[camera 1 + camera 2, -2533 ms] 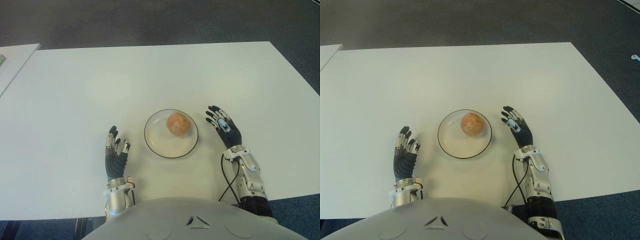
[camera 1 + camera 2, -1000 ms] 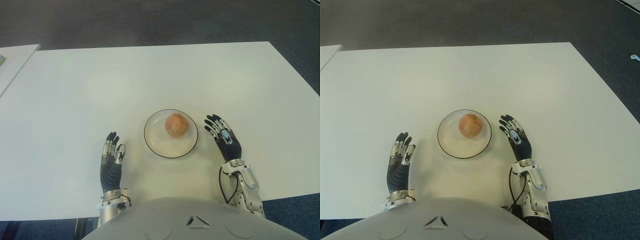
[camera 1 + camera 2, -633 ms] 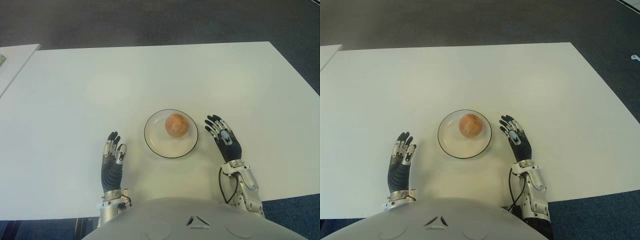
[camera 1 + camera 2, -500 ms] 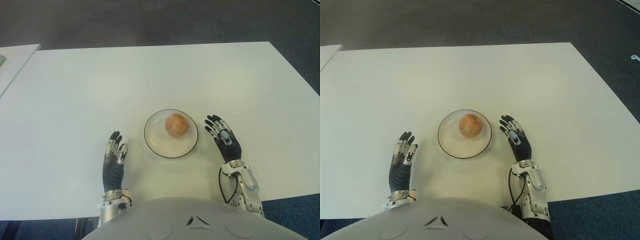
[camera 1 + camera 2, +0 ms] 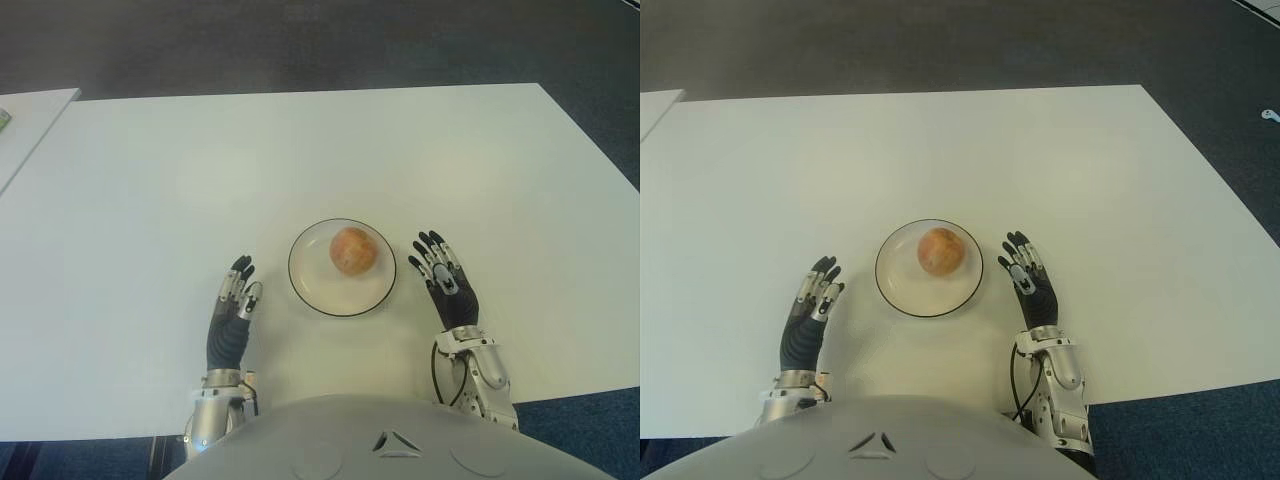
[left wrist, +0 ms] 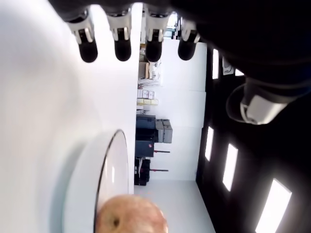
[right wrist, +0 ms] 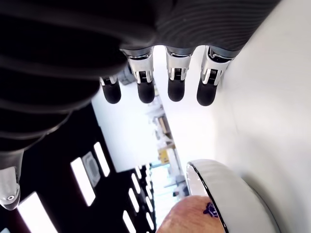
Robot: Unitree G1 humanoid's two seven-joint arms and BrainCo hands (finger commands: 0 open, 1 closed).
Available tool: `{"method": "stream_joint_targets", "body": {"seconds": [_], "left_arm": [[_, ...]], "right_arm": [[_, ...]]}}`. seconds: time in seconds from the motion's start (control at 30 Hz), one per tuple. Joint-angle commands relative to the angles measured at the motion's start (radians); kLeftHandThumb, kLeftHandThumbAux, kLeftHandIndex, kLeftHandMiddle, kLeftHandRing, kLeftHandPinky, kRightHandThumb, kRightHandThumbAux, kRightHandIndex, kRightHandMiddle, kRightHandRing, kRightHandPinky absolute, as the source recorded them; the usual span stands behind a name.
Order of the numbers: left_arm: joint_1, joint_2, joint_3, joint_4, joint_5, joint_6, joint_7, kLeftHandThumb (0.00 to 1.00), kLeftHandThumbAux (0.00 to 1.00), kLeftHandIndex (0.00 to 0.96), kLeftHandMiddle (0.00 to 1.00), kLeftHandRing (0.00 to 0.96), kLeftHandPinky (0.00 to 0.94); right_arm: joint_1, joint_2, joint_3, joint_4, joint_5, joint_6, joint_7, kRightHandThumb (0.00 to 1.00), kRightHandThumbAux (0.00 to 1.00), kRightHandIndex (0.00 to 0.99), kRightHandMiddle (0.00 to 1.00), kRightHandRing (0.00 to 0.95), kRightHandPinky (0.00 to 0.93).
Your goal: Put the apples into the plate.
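Note:
One reddish-yellow apple (image 5: pixel 352 250) lies inside the white, dark-rimmed plate (image 5: pixel 313 287) near the table's front middle. My left hand (image 5: pixel 230 317) shows just left of the plate, fingers straight and spread, holding nothing. My right hand (image 5: pixel 443 284) shows just right of the plate, fingers likewise extended and empty. In the left wrist view the apple (image 6: pixel 130 215) and the plate rim (image 6: pixel 108 170) appear beyond my fingertips (image 6: pixel 122 48). The right wrist view shows the apple (image 7: pixel 192 217) with a small sticker, inside the plate (image 7: pixel 228 194).
The white table (image 5: pixel 300 150) stretches wide behind the plate. A second white table's corner (image 5: pixel 30 115) shows at the far left. Dark carpet (image 5: pixel 320 45) lies beyond the far edge.
My left hand has shifted forward and rightward toward the plate, tilting its fingers that way. My right hand has drawn back slightly toward me. The apple stays in the plate.

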Motion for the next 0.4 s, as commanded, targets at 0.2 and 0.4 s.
{"method": "stream_joint_targets", "body": {"seconds": [0.2,0.4], "left_arm": [[-0.047,-0.083,-0.037,0.032,0.070,0.018,0.061,0.077,0.478,0.033,0.005,0.000,0.000],[-0.022,-0.106,-0.074,-0.029,0.132,0.050,0.097,0.057,0.510,0.040,0.002,0.000,0.000]], "right_arm": [[0.038,0.012,0.040,-0.009,-0.052,0.019,-0.040,0.111,0.521,0.001,0.000,0.000,0.000],[0.042,0.013,0.053,-0.002,-0.058,0.007,-0.037,0.101,0.534,0.000,0.000,0.000,0.000]]}}
